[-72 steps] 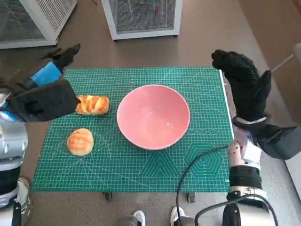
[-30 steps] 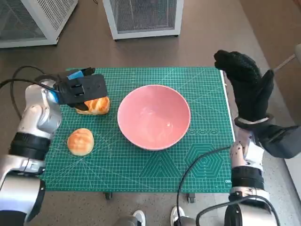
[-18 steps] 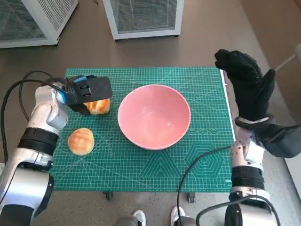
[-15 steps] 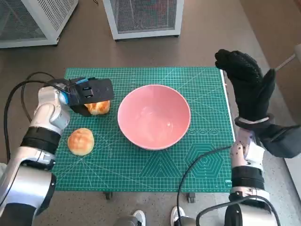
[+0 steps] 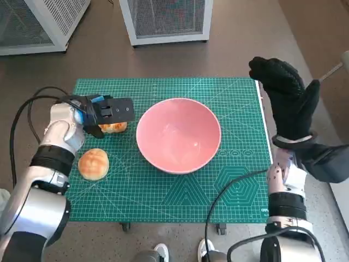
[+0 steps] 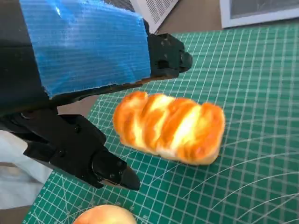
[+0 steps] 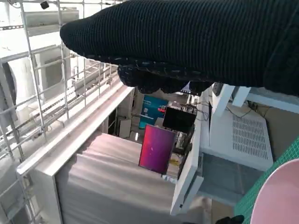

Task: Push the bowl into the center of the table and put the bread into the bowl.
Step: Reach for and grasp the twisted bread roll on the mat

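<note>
- Green cutting mat (image 5: 180, 213) is covering the surface, with the pink bowl (image 5: 178, 135) sitting near its middle.
- Long bread roll (image 6: 169, 127) is lying directly under the left hand (image 5: 106, 112), long axis running toward the bowl; the fingers (image 6: 77, 154) are straddling it, released, not yet gripping.
- Right hand (image 5: 283, 98) is hovering empty to the right of the bowl, fingers spread.
- Round bun (image 5: 93, 164) is lying nearby.

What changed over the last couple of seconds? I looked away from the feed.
The left hand came down from above the mat's left edge onto the long bread, fingers now either side of it, not clearly gripping. Bowl, round bun and raised right hand stayed put.
</note>
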